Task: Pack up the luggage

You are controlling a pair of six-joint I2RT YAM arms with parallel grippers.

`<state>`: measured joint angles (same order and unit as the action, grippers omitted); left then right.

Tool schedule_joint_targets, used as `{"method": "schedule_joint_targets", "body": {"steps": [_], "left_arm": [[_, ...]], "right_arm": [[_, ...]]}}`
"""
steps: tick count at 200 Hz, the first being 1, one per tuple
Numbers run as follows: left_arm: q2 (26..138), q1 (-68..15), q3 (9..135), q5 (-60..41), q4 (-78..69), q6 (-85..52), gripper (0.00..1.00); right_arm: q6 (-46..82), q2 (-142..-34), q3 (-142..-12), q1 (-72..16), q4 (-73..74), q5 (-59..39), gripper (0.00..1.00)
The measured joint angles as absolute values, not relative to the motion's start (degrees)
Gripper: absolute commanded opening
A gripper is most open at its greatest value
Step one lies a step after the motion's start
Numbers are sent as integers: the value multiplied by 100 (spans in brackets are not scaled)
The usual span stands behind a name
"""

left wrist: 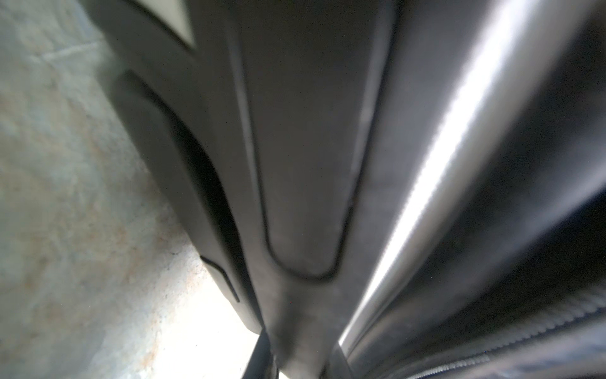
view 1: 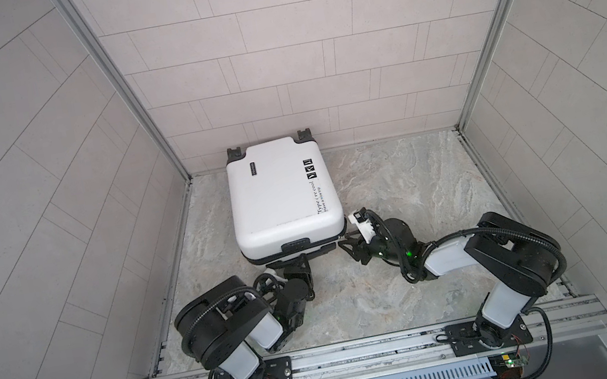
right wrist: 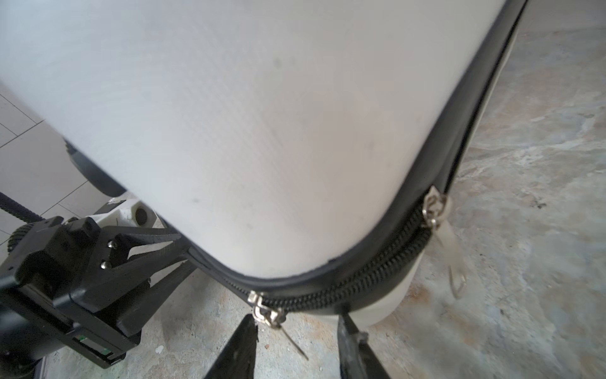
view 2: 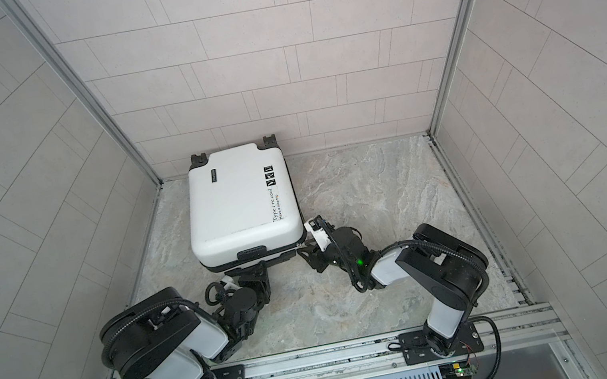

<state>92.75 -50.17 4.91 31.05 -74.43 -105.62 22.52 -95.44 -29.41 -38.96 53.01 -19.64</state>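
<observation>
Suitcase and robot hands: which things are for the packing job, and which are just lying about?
For the job:
luggage, lid down
zipper sliders, two on its seam
left gripper, at its near edge
right gripper, open around one pull tab

Just there:
marble tabletop
tiled walls
No loose items show.

Suitcase shell: white hard plastic, finely textured, lightly scuffed. Zipper just ahead of right gripper jaws: black coil, matt trim; pulls shiny metal. Tabletop: matt, stone-patterned.
</observation>
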Motion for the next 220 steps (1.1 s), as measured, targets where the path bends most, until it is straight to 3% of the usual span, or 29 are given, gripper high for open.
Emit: {"method": "schedule_joint_targets", "body": {"steps": [125,220], "left_arm": [[9275,-5015,491,3114,-7446,-10562,0],[9275,-5015,489,3111,-7446,-10562,0]], "right_arm": [[2574,-9894,-2985,-3903,5631,-2261,28],[2814,-10031,-3059,-3946,5878,-2231,4]]}}
